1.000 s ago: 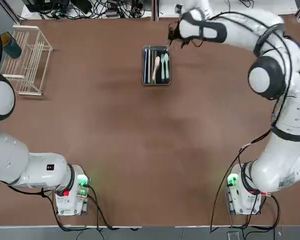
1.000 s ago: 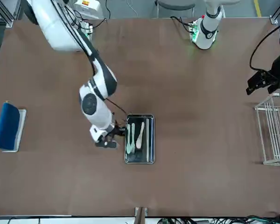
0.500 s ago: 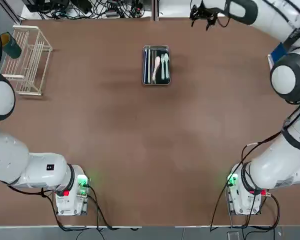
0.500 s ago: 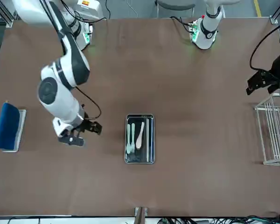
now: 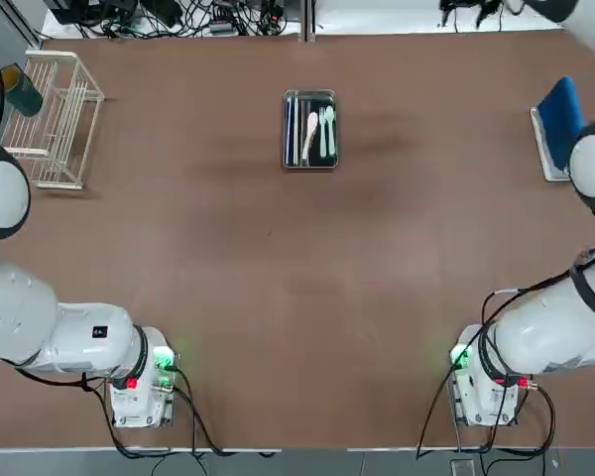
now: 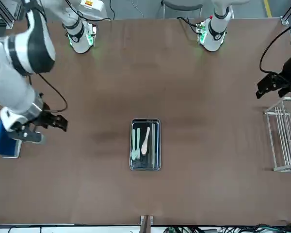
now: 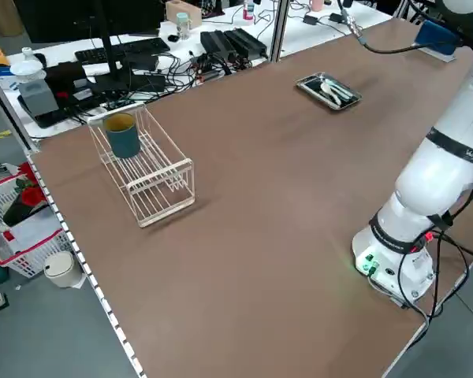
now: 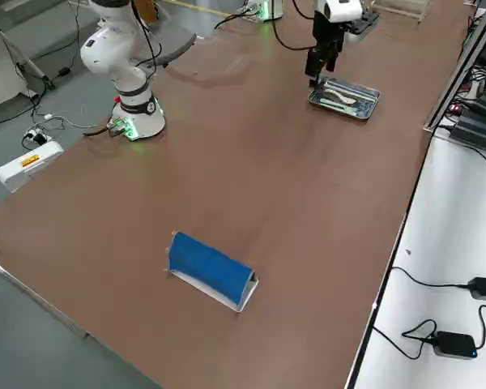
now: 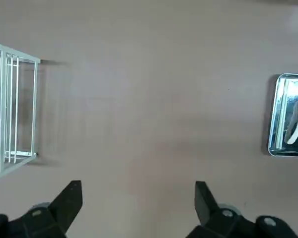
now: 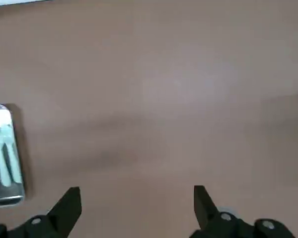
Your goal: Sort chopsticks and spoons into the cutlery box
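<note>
Just pulled back from the box (image 6: 145,169) w/ R gripper (image 10: 137,188), out toward robot's R side of table (image 5: 278,258) nr the blue pad (image 5: 563,114), spread wide & pinching nothing; about half a sec. ago, closer in, on the box's R. Left in plain view by the retreat: chopsticks (image 6: 153,145), lying lengthwise side by side in the box, w/ cream spoon (image 6: 145,141) slightly aslant nr the middle & pale mint green cutlery (image 6: 137,143) alongside, all inside the rim. Sorting apparently done, judging by contents; prob. only a check & R arm's return to go, w/ no regrasp called for. Parked on robot's L side nr the rack (image 5: 28,153), L gripper (image 9: 138,183), likewise spread & w/o load. Set nr the table's far edge, well inside it, the box; to be found btwn rack & pad, well apart from both, w/ bare tabletop around it & a broad open stretch back toward the arm bases. Best routed home over that stretch, high enough to spare pad & box rim from a knock, w/ slack R cable kept from snagging en route
</note>
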